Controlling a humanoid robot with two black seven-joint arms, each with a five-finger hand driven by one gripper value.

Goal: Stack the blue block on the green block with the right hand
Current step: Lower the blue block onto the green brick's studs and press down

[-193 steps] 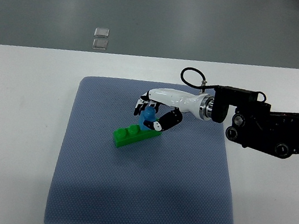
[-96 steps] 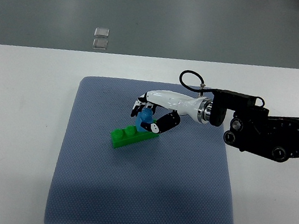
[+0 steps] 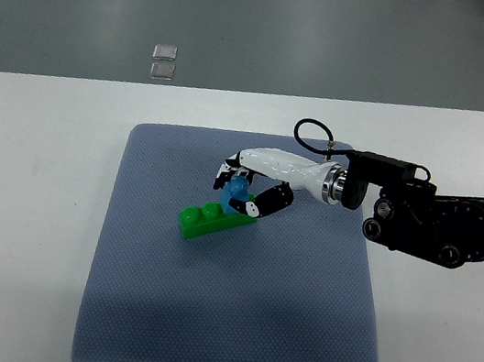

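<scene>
A long green block (image 3: 207,221) lies on the blue-grey mat (image 3: 227,327), tilted with its right end further back. A small blue block (image 3: 237,189) sits over the green block's right end, held between the fingers and thumb of my right hand (image 3: 238,192). The white and black hand reaches in from the right on a black arm (image 3: 444,224). The fingers hide whether the blue block rests on the green one. The left arm is not in view.
The mat lies on a white table (image 3: 25,200). Two small clear squares (image 3: 163,60) lie on the grey floor beyond the table's far edge.
The right hand with the blue block has shifted slightly left and down onto the green block's right end. The green block has moved a little left.
</scene>
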